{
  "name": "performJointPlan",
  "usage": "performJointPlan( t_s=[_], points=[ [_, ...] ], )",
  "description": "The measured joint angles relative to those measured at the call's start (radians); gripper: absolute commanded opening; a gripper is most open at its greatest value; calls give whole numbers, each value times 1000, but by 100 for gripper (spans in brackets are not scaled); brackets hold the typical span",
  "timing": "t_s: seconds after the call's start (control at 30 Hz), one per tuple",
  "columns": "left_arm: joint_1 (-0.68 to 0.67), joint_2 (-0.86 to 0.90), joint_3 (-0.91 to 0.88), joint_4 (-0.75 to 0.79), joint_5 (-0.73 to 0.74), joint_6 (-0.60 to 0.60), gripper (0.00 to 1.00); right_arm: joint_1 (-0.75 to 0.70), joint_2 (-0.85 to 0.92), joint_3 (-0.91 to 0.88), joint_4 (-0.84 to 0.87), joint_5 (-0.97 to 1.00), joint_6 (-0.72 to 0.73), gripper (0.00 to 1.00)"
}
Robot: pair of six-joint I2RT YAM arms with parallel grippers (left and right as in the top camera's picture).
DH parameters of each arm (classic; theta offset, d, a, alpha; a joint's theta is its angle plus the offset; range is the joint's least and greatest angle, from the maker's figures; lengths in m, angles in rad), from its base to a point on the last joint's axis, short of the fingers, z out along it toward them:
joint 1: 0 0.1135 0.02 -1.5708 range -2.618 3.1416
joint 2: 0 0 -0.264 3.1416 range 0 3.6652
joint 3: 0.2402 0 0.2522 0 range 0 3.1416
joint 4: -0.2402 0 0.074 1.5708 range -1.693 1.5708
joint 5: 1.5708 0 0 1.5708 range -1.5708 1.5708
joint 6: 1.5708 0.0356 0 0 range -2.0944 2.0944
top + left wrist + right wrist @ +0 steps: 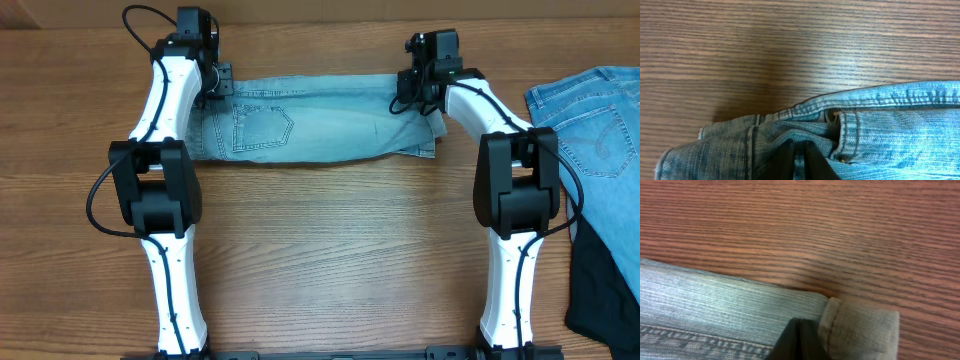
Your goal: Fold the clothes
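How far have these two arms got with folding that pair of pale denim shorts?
Done, it seems: the pale denim shorts lie as a long flat band, apparently folded lengthwise. In hand: the left end effector sits at the waistband end, its fingers close together on the cloth, and the right end effector is shut on the cuff end. Left: probably folding the band across. The darker blue jeans lie untouched at the side.

shorts [320,130] across the table's [330,260] far edge, jeans [600,110] well apart at right

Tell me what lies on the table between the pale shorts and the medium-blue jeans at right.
Only the right arm crosses that gap; beneath it is bare wood table. The overhead view shows it between the pale shorts and jeans.
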Motion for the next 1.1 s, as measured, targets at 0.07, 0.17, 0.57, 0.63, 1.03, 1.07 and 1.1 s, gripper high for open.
performJointPlan(
  t_s=[0.07,0.17,0.57,0.63,1.03,1.07,1.1],
  points=[
    [2,0,-6,20,7,5,46,-6,0,0,1,-11,0,5],
    [15,0,-2,36,1,31,59,-13,0,1,7,-19,6,40],
    [-14,24,516,-304,13,36,4,-31,-81,270,-423,-2,3,17],
    [-55,24,494,-330,52,35,4,-7,-99,275,-534,-37,3,5],
    [-185,27,141,-118,110,35,18,15,-103,77,-561,-237,1,4],
    [-184,27,120,-93,110,34,18,15,-103,40,-536,-236,0,4],
    [-180,27,94,-69,110,33,19,15,-103,0,-510,-232,0,4]
  ],
)
